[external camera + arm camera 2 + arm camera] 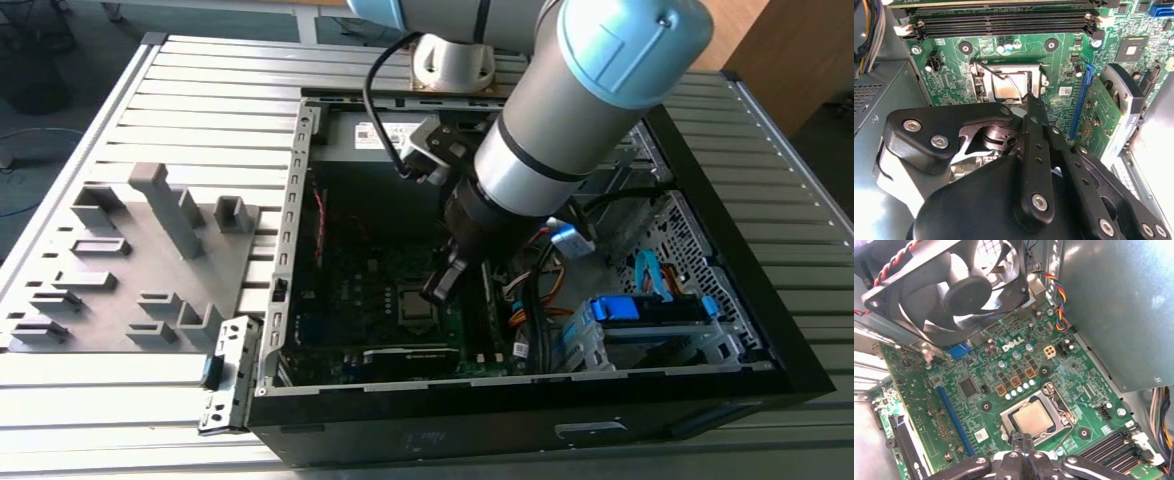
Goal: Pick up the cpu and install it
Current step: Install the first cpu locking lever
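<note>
Both fingers [1030, 107] of the gripper [1021, 437] are pressed together, empty, just beside the socketed cpu [1032, 417]

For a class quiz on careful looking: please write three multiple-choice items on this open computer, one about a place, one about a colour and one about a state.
1. Where does the cpu lie?
A. On the grey parts tray outside
B. In the socket on the motherboard
C. On top of the fan

2. What colour is the long expansion slot beside the socket?
A. Red
B. White
C. Blue

3. In what state is the computer case?
A. Side open, inside exposed
B. Closed with its panel on
C. Standing upright

Key:
1. B: in both wrist views its pale silvery top sits inside the metal frame, with the gripper close to its edge.
2. C: the slot is plainly blue.
3. A: the exterior view looks straight onto the board.
</note>
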{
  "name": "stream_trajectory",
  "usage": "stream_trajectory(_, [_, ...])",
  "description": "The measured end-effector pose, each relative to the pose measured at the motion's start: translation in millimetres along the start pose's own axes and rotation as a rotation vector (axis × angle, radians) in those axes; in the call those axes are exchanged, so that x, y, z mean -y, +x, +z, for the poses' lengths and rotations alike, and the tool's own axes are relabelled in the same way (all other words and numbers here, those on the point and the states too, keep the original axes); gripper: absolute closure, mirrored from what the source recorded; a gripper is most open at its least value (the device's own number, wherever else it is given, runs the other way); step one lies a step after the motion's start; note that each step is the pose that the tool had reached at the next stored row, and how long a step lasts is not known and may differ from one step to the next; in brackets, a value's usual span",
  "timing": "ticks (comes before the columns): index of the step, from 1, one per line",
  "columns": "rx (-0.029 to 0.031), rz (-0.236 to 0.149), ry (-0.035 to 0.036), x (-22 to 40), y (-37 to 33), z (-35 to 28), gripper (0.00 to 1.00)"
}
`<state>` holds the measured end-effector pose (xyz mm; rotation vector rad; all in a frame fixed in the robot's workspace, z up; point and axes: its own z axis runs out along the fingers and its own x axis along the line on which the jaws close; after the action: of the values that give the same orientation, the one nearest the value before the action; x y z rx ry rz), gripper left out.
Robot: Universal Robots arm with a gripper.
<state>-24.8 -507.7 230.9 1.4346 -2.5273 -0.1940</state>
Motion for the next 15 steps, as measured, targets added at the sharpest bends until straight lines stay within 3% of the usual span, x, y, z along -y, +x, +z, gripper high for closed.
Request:
stream_trajectory(10, [0.0288,-0.009,-0.0170,-0.9,0.5,-3.7,0.89])
stream_trajectory(15, [0.0372,-0.012,-0.0219,-1.3,0.6,-5.3,0.89])
